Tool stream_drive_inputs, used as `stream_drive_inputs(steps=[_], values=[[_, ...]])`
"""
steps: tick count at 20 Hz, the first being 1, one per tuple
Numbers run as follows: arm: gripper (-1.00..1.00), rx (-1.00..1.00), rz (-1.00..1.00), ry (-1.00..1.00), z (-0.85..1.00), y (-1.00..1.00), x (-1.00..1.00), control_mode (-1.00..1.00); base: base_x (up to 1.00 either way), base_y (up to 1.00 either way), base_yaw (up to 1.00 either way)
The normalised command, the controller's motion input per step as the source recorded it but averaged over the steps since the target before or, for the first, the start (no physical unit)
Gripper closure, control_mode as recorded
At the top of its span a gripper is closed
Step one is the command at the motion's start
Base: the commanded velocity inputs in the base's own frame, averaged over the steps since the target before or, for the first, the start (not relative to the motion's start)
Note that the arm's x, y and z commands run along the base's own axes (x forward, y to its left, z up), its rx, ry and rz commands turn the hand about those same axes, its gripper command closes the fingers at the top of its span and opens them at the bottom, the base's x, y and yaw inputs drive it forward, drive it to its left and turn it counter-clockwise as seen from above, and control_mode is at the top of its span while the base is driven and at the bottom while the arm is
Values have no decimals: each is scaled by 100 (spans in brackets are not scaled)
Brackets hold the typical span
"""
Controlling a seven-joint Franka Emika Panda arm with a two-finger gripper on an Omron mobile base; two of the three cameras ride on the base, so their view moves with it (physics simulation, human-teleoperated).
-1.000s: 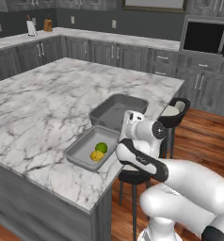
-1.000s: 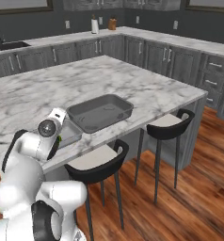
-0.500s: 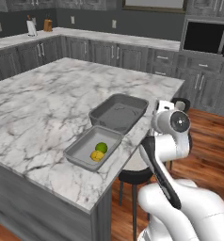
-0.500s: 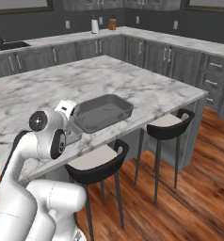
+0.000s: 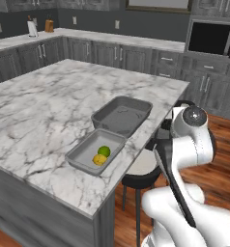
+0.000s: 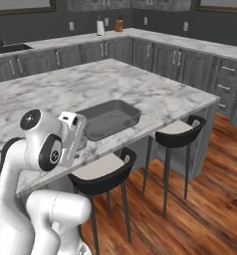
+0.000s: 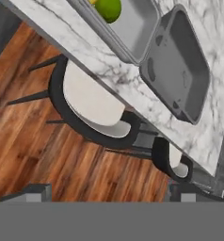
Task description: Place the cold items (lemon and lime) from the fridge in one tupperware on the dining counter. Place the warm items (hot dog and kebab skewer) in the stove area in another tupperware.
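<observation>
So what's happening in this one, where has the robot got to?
The lemon and lime already sit together in the nearer tupperware on the marble dining counter. The second tupperware right behind it is empty, so the warm items are not yet packed. The arm is folded back over the bar stools, off the counter's edge, and carries nothing that the views show. Whether the pincer is open or shut cannot be told.

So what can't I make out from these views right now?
- Claw state: the hand view shows no fingertips clearly, so open or shut is unknowable.
- Lemon: cut off by the top edge in the hand view, beside the lime.
- Near tupperware: in the right base view, the arm hides it.
</observation>
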Motion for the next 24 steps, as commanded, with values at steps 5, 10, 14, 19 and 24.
stream_drive_inputs(steps=[5,10,14,19,24], values=[[-100,5,26,3,-27,2,-80,-100,0,0,0],[-100,-1,37,0,-72,35,0,-100,0,0,0],[-100,-4,19,0,-33,12,0,-100,0,0,0],[-100,0,7,-2,-14,0,0,-100,0,0,0],[-100,0,5,-2,-15,0,-1,-100,0,0,0]])
